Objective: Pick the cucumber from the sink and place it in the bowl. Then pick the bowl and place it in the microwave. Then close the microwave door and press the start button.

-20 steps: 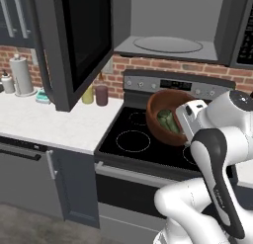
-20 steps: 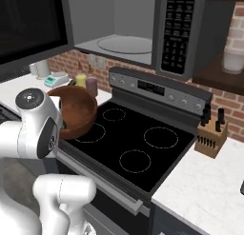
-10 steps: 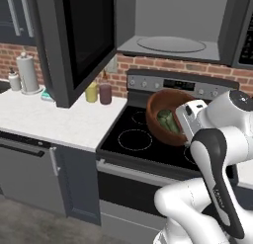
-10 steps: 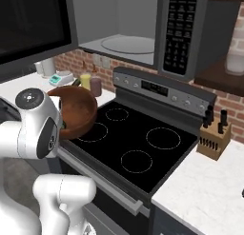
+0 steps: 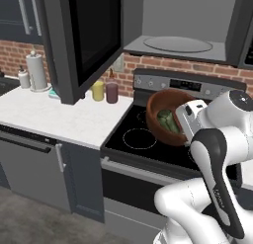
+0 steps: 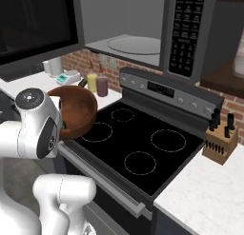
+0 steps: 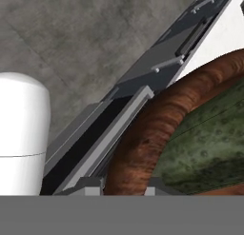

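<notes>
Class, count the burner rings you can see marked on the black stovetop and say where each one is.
4: back left, front left, back right, front right on the stovetop. The bowl overlaps the front left ring.

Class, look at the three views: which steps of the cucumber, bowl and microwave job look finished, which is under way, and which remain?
Done: the cucumber lies inside the bowl. In hand: the gripper carries the bowl, tilted, above the stove, below the open microwave. Left: set the bowl on the turntable, swing the microwave door shut and press start on the keypad.
</notes>
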